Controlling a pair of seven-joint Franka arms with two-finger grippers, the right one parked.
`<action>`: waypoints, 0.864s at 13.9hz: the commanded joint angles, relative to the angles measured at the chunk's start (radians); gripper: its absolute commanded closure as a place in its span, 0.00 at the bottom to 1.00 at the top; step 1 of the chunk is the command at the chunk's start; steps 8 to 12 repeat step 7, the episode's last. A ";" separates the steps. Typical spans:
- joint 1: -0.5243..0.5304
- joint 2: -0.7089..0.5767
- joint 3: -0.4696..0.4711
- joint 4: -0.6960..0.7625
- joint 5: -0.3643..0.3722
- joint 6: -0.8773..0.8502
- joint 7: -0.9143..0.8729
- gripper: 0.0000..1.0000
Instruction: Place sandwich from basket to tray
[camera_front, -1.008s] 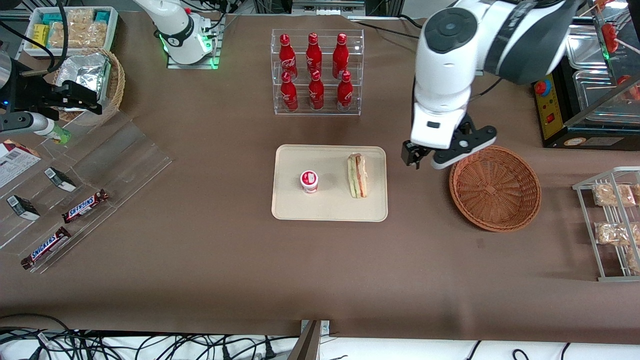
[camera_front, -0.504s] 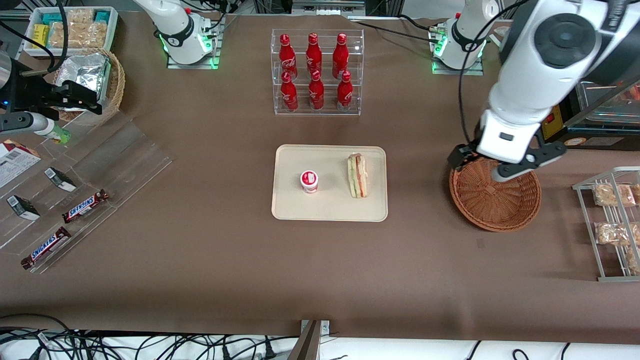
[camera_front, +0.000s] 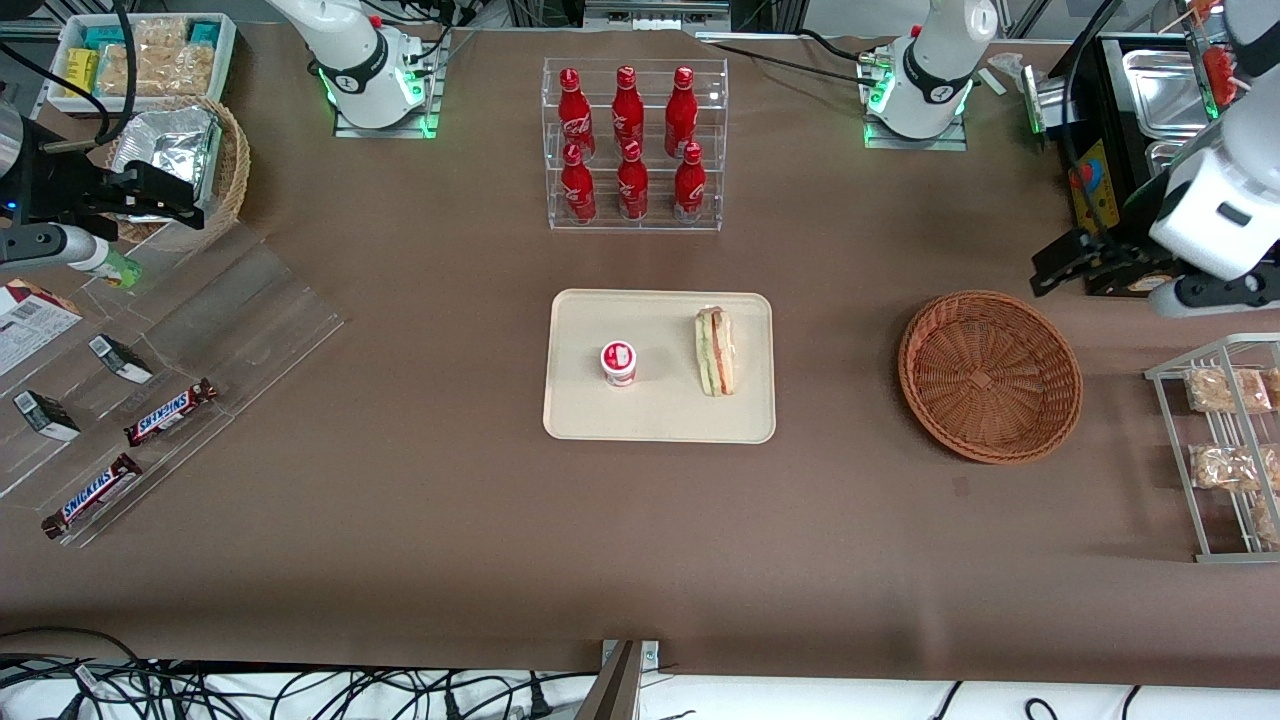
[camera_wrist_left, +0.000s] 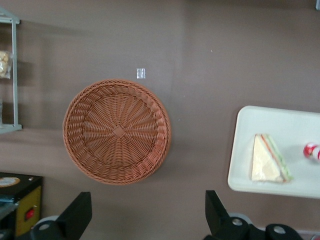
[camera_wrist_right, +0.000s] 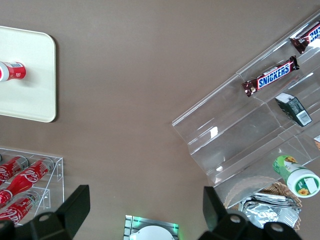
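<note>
I've pulled the arm back: a second ago its fingers hung near the tray's edge, then over the basket, and now they sit above the table at the working arm's end, well clear of both. From the wrist camera I see the fingers spread wide with nothing between them. The basket below them is empty. The sandwich lies on the tray beside a small red-and-white cup, unmoved across all three front pictures. To me that reads as the hand still empty and the arm retreating; I judge nothing is left to carry
</note>
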 joint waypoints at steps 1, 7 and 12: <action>-0.013 -0.034 0.019 -0.034 -0.021 -0.029 0.150 0.00; -0.013 -0.022 0.022 -0.025 -0.003 -0.038 0.213 0.00; -0.013 -0.022 0.022 -0.025 -0.003 -0.038 0.213 0.00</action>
